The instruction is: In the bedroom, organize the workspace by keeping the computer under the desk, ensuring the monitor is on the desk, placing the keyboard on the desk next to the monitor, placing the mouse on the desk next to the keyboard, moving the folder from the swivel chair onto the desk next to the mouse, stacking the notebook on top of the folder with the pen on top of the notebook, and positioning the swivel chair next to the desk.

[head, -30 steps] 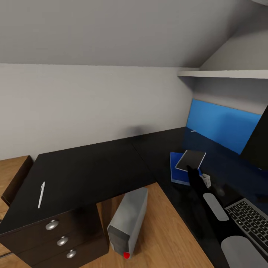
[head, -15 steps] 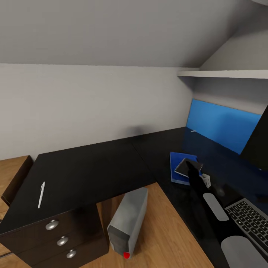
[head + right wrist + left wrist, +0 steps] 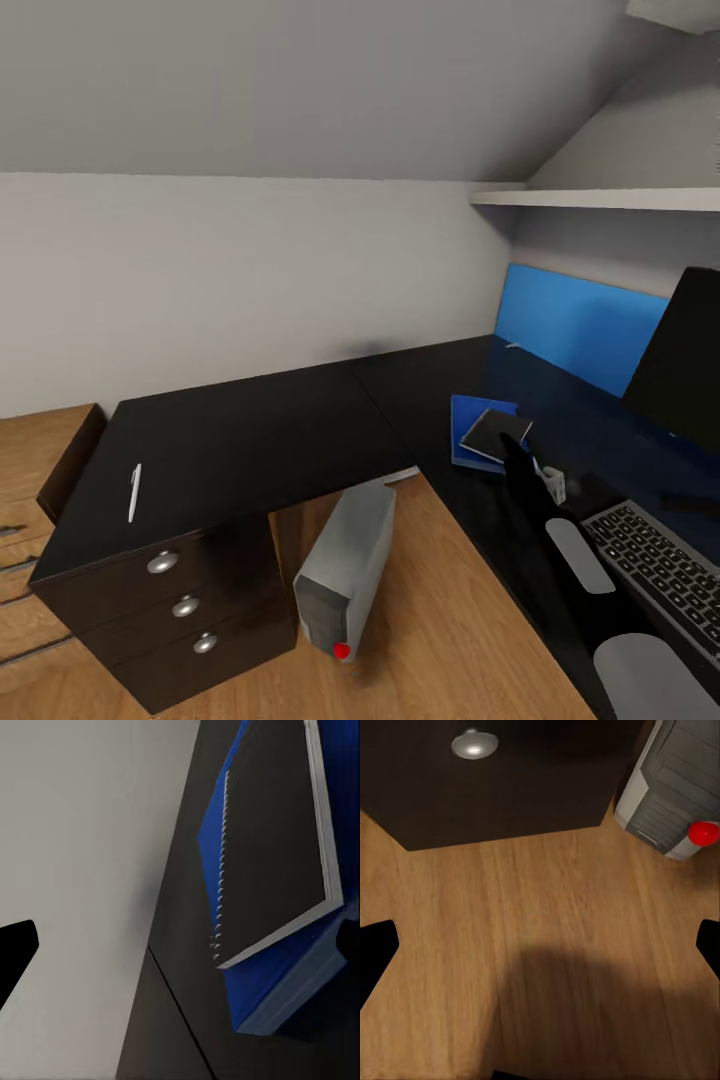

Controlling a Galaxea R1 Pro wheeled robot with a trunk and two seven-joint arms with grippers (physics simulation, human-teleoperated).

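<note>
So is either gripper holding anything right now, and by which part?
Nothing is held. The left gripper and right gripper are both open; the notebook lies flat on the folder.

1. Black desk [image 3: 187, 1020] surface, a thin seam line running across it; pale grey wall [image 3: 82, 832] behind.
2. Blue folder [image 3: 289, 994] lies flat on the desk, thick edge facing the camera.
3. Notebook [image 3: 277, 832] rests on the folder: dark cover, spiral binding along one side, pale page edges showing along two others. One corner reaches close to the folder's edge.
4. Right gripper [image 3: 180, 952]: two dark fingertips at opposite frame edges, spread wide, nothing between them.
</note>
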